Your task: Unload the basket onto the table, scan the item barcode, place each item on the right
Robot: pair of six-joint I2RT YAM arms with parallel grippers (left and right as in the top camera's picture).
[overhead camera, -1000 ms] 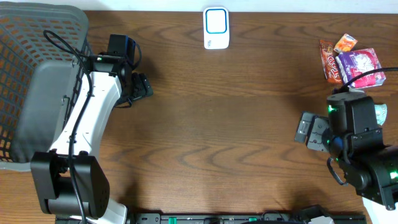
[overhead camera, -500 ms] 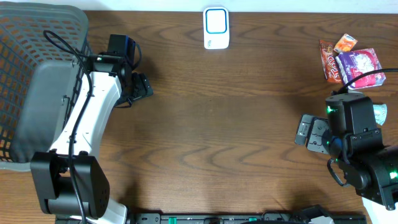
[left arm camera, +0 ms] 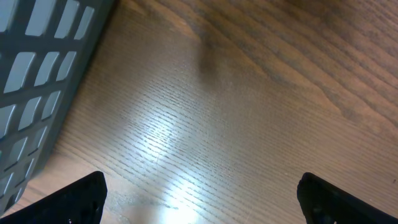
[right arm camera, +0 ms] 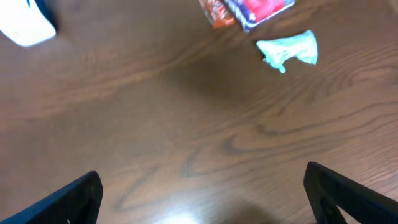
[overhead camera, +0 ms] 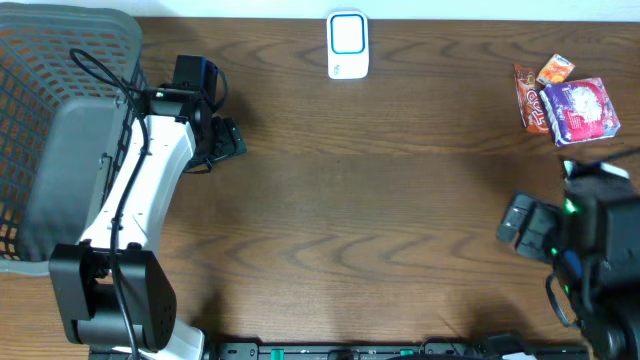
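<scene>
Across the brown wood counter [overhead camera: 400, 200], the biggest thing out there is the grey slotted basket [overhead camera: 60, 120], far to the left of the white scanner [overhead camera: 348, 45] at the back edge. The white left arm [overhead camera: 140, 200] runs up beside that basket, and the left gripper [overhead camera: 228, 140] sits left of the scanner and a little nearer the front. Its wrist view adds what the overhead can't: black fingertips [left arm camera: 81, 196] at each lower corner, jaws spread wide, only bare wood between them, with the basket wall along the left.

Over to the dark right arm [overhead camera: 600, 260], at the front, well right of the scanner. The right gripper [overhead camera: 520, 222] has its jaws wide apart too, holding nothing.

Now the goods. The purple packet [overhead camera: 578, 108] lies far right of the scanner, untouched. The red wrapper [overhead camera: 530, 98] lies against its scanner side, and the small orange packet [overhead camera: 555, 68] is just behind. Only the right wrist view catches the crumpled teal wrapper [right arm camera: 289, 50], just in front of the purple packet.
</scene>
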